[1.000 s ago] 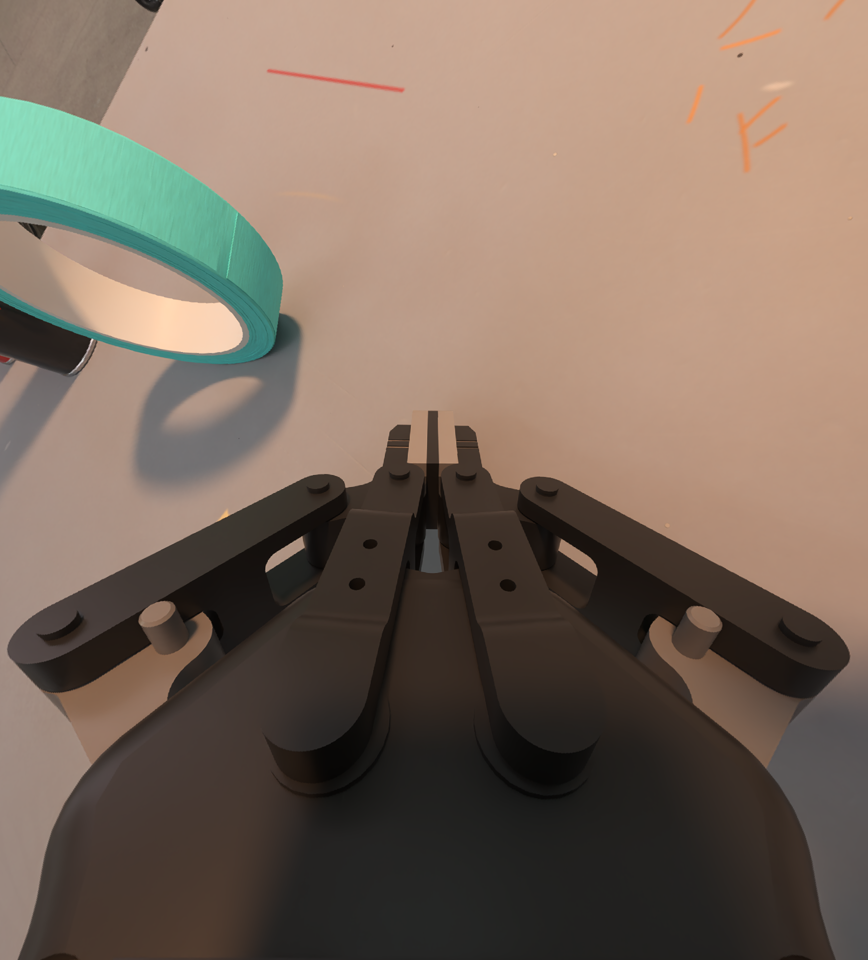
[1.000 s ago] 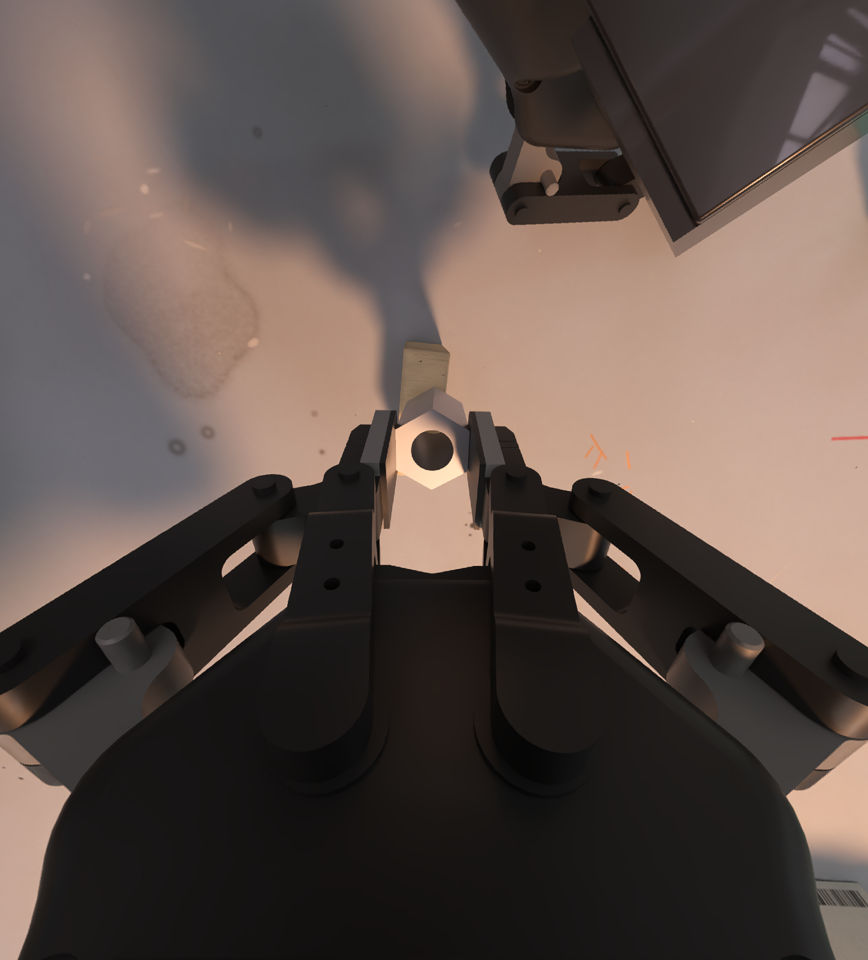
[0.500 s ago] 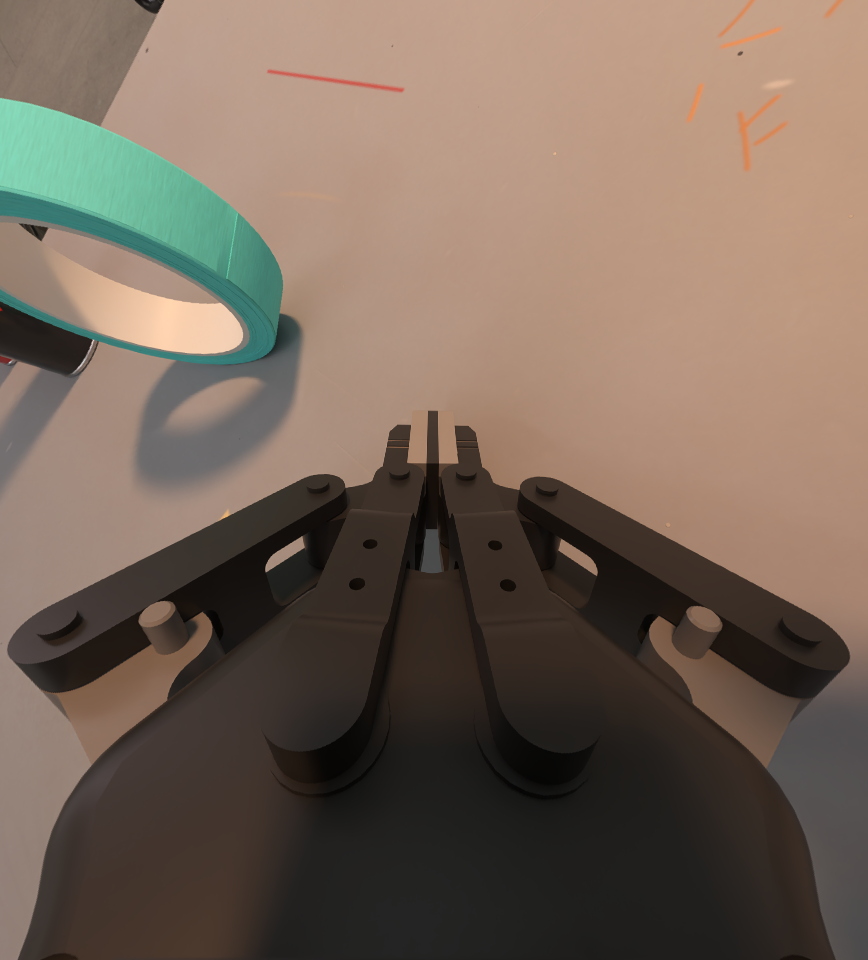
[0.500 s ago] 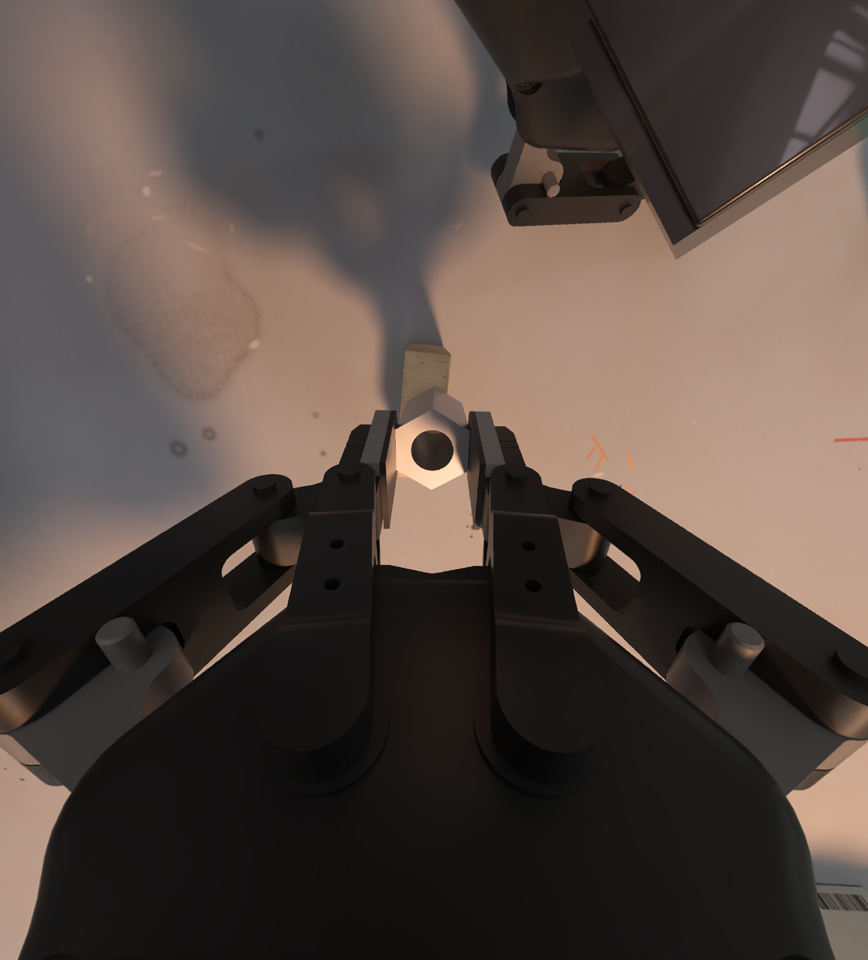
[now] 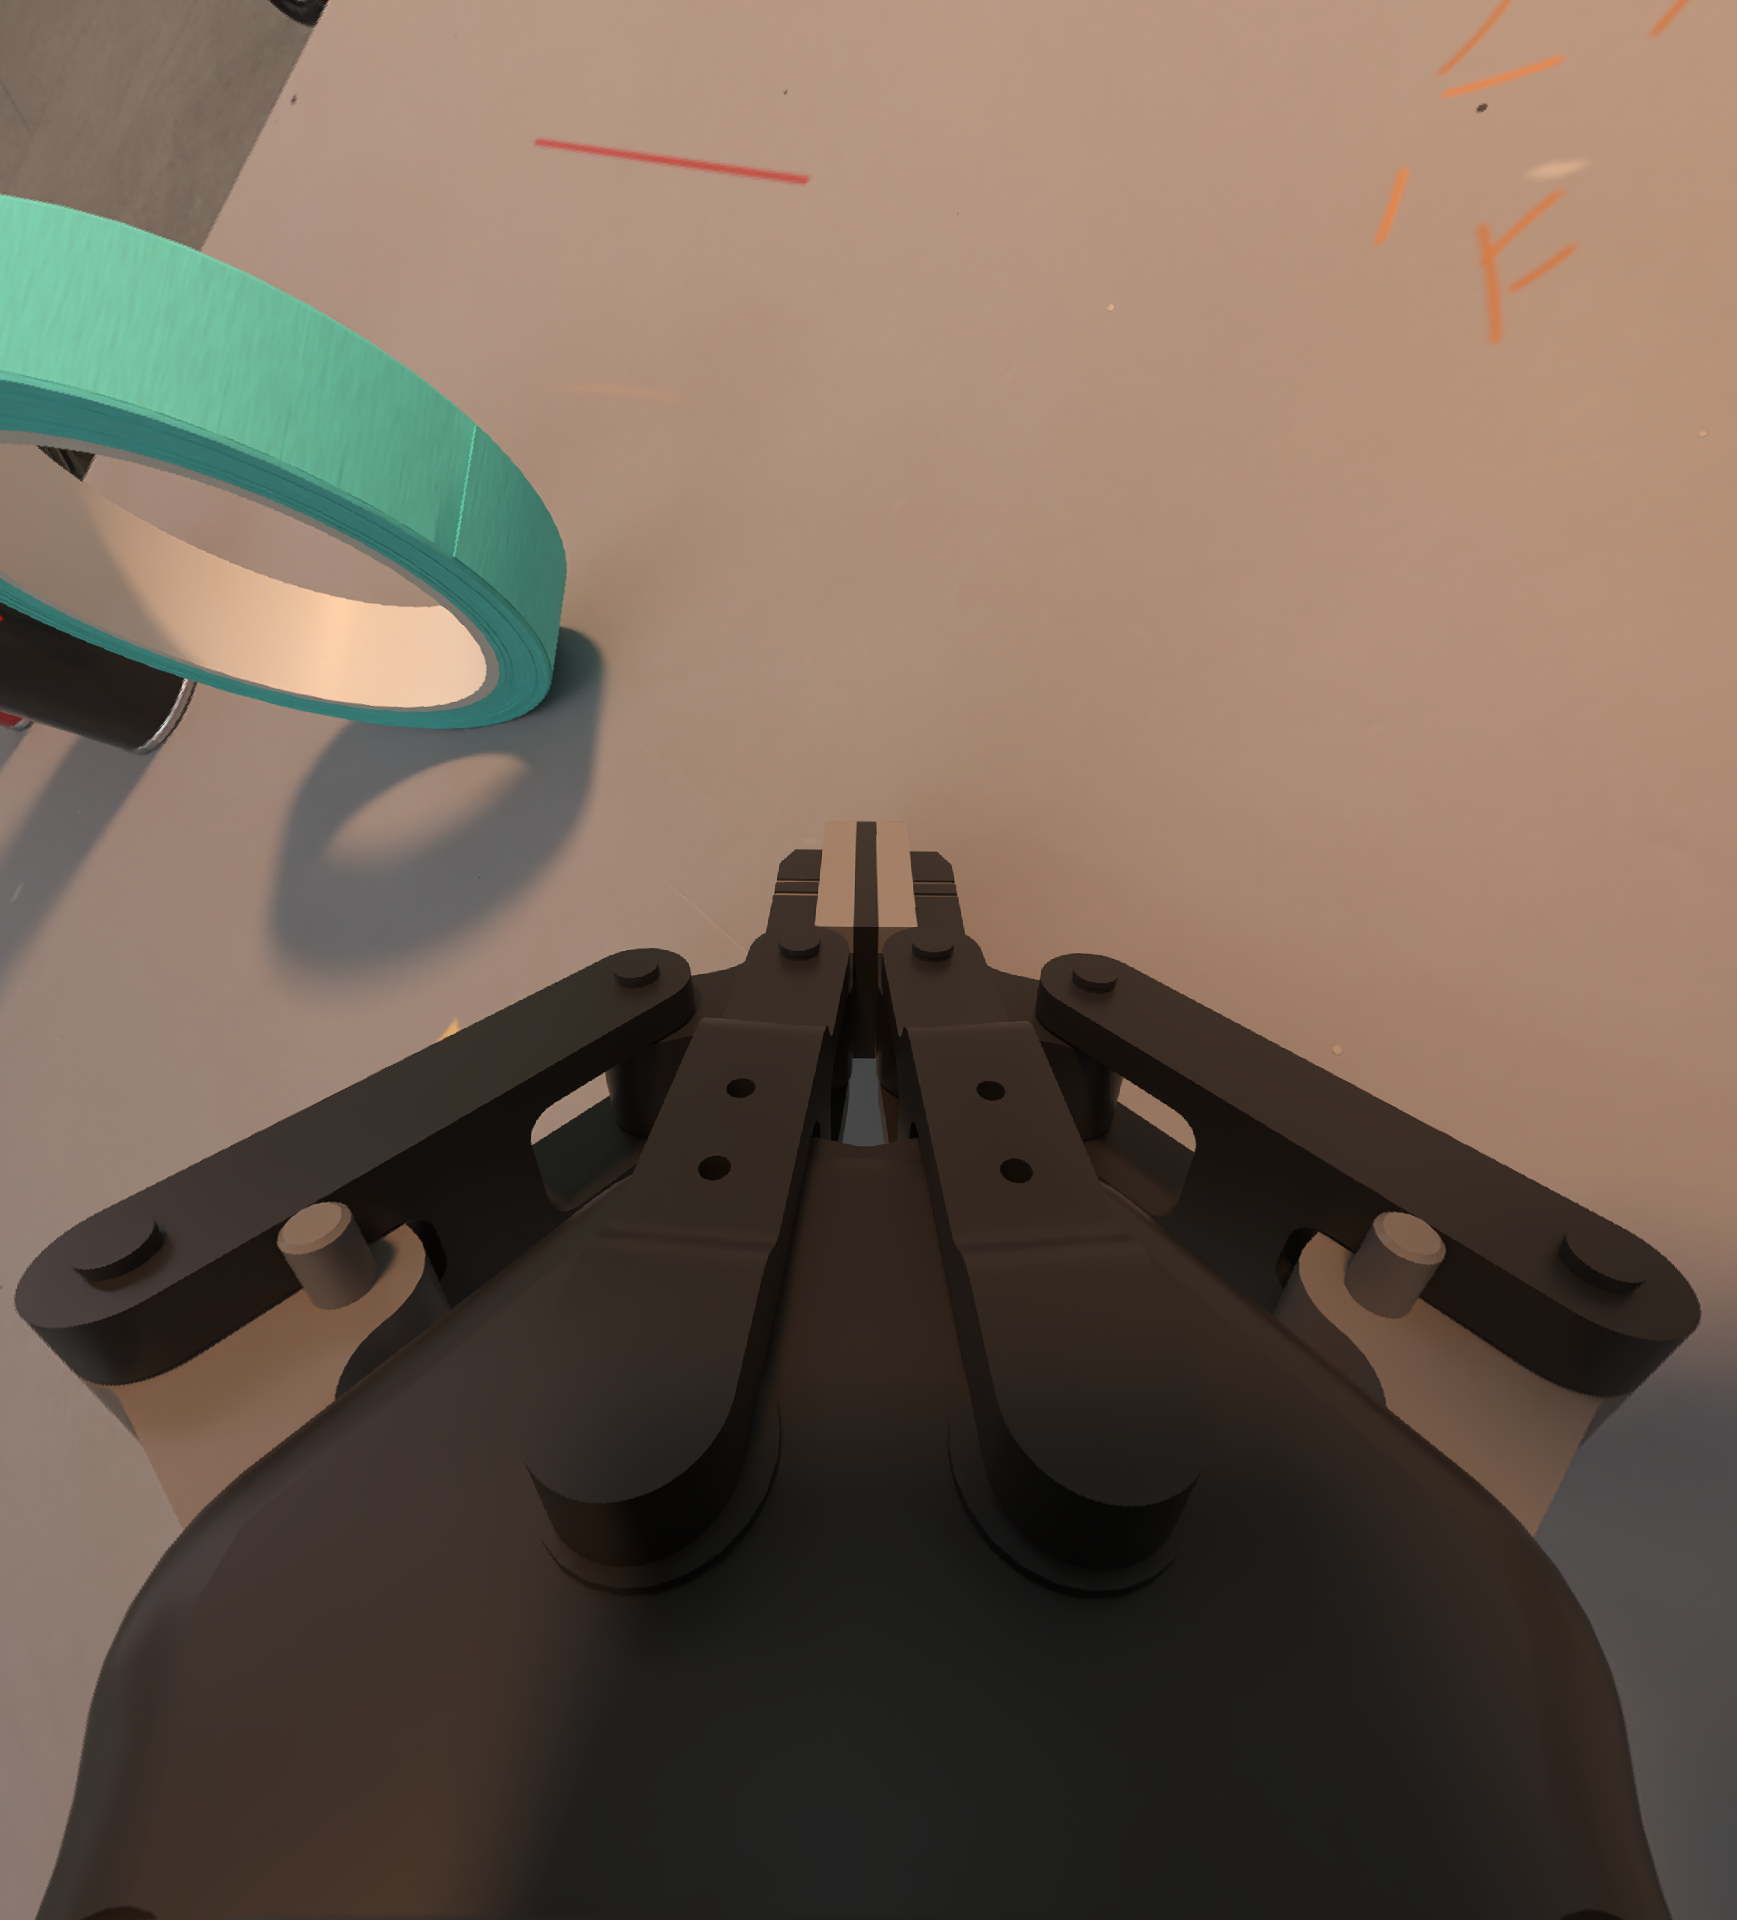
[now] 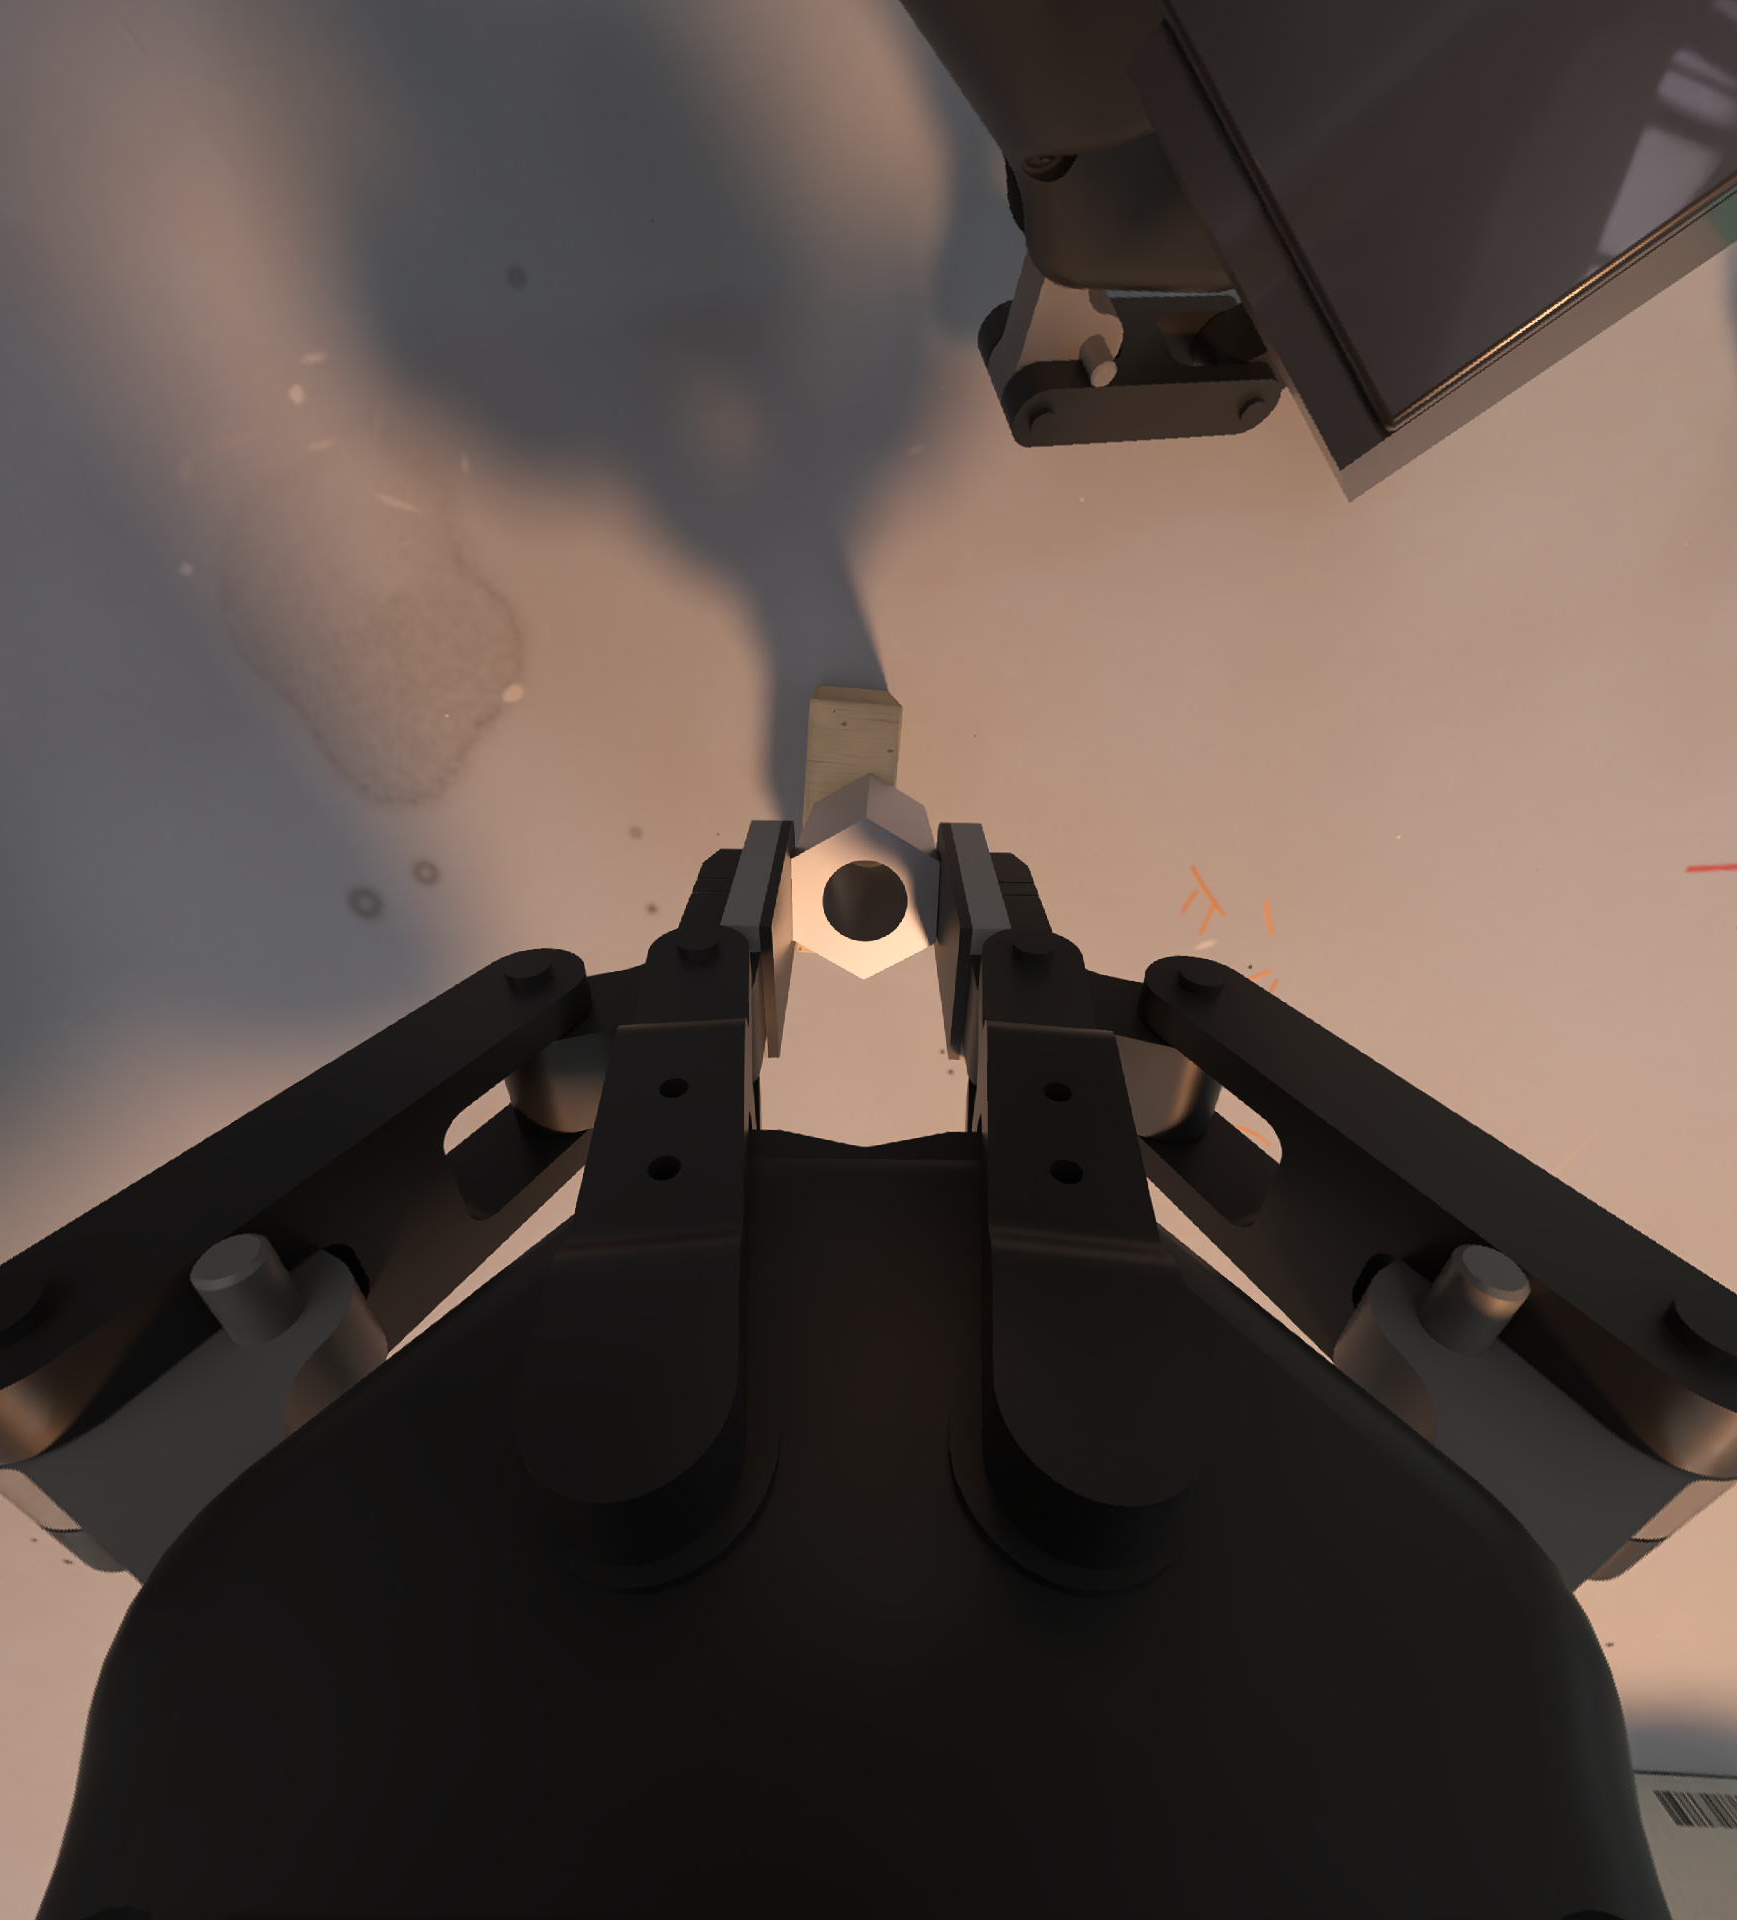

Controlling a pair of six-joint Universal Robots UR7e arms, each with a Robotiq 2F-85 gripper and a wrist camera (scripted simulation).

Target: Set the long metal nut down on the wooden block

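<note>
My right gripper (image 6: 864, 899) is shut on the long metal nut (image 6: 862, 902), a silver hexagonal piece whose bore faces the camera. Both pads press its flat sides. The small pale wooden block (image 6: 851, 750) lies on the table just beyond the nut, which covers the block's near end. I cannot tell whether the nut touches the block. My left gripper (image 5: 865, 875) is shut and empty over bare table; it also shows far off in the right wrist view (image 6: 1134, 390).
A teal tape roll (image 5: 220, 457) leans on a black can (image 5: 43, 686) at the left of the left wrist view. A dark box-shaped body (image 6: 1487, 187) overhangs the top right of the right wrist view. A barcoded item (image 6: 1716, 1813) lies at bottom right.
</note>
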